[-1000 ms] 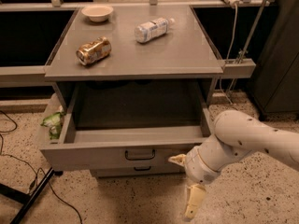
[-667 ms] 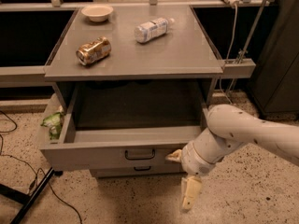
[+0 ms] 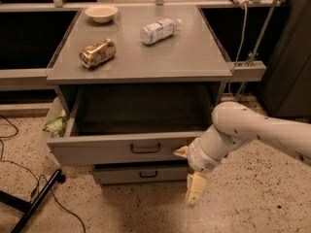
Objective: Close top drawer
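Top drawer (image 3: 104,150) stands pulled well out from under the worktop (image 3: 194,57), cavity open and dark; its wire handle (image 3: 145,148) sits at centre of the front panel. Claw (image 3: 184,177) is at 3 o'clock of that handle, by the panel's right end, at the top drawer's height; fingers spread wide and holding nothing, one cream fingertip (image 3: 181,152) pointing to 9 o'clock at the panel's edge, contact uncertain, the other pointing to 6 o'clock. A narrower lower drawer (image 3: 121,174) sits at 6 o'clock of the top one. On the worktop: bowl (image 3: 101,12) at 11 o'clock, plastic bottle (image 3: 158,29) lying at 1 o'clock, can (image 3: 97,53) on its side at 9 o'clock.
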### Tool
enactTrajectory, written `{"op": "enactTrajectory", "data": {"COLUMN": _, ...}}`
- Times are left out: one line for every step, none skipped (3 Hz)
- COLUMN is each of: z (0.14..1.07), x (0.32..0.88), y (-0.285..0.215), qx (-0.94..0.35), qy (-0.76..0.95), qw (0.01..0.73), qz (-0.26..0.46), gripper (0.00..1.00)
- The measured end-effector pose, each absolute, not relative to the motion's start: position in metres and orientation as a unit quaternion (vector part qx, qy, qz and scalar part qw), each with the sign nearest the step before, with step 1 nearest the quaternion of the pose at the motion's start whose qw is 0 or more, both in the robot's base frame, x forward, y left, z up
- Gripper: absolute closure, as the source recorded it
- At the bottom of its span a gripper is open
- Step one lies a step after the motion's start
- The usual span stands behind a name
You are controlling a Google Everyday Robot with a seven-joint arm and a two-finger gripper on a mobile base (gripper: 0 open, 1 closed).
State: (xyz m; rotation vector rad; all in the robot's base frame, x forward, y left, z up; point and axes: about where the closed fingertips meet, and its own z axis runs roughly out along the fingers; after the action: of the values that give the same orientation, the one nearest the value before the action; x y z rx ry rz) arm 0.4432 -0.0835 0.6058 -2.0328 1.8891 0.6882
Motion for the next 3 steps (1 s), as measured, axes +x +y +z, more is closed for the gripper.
{"op": "enactTrajectory", "data": {"z": 0.618, "x": 0.456, "y": -0.092, "qx": -0.706, "qy": 0.661, "qw": 0.153, "qz": 0.202, "gripper": 0.0}}
{"op": "enactTrajectory", "data": {"z": 0.628, "x": 0.469, "y": -0.097, "qx": -0.707, "qy": 0.665, "qw": 0.163, "qz": 0.175, "gripper": 0.0}}
{"op": "enactTrajectory", "data": {"z": 0.617, "x": 0.499, "y": -0.117, "qx": -0.699, "qy": 0.68, "qw": 0.157, "qz": 0.155, "gripper": 0.0}}
